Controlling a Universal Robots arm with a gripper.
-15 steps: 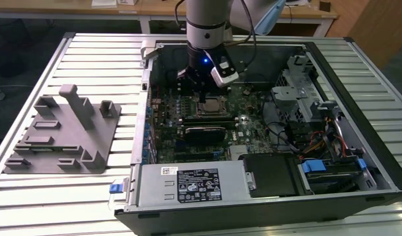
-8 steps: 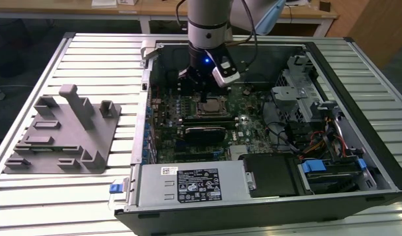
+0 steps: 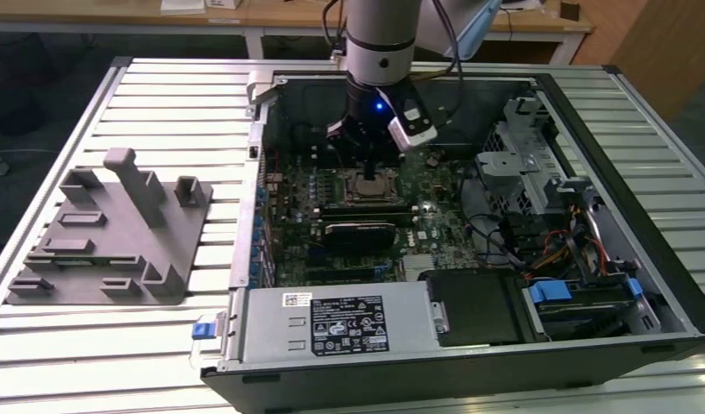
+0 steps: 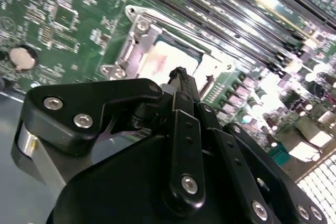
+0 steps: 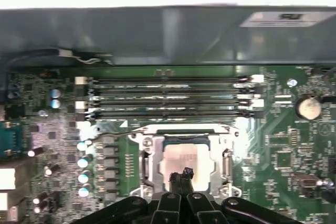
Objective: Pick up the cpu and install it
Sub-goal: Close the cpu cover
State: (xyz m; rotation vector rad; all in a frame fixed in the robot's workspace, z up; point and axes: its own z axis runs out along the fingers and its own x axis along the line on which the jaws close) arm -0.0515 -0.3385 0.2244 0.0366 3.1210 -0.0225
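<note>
The cpu (image 5: 177, 160) lies flat inside the metal socket frame (image 5: 149, 156) on the green motherboard, its pale shiny top facing up; it also shows in the second wrist view as the cpu (image 4: 167, 61). My gripper (image 5: 185, 174) hangs just over the chip's near edge, its two black fingers pressed together with nothing between them. The second wrist view has the gripper (image 4: 179, 74) tip right above the chip. In the exterior view the arm reaches down into the open computer case, the gripper (image 3: 371, 170) directly above the cpu (image 3: 372, 185).
Several memory slots (image 5: 168, 96) run beside the socket. A coin battery (image 5: 308, 107) sits on the board. The power supply (image 3: 341, 323), drive cage (image 3: 525, 172) and cables (image 3: 548, 250) crowd the case. A grey fixture (image 3: 110, 233) stands on the exterior view's left.
</note>
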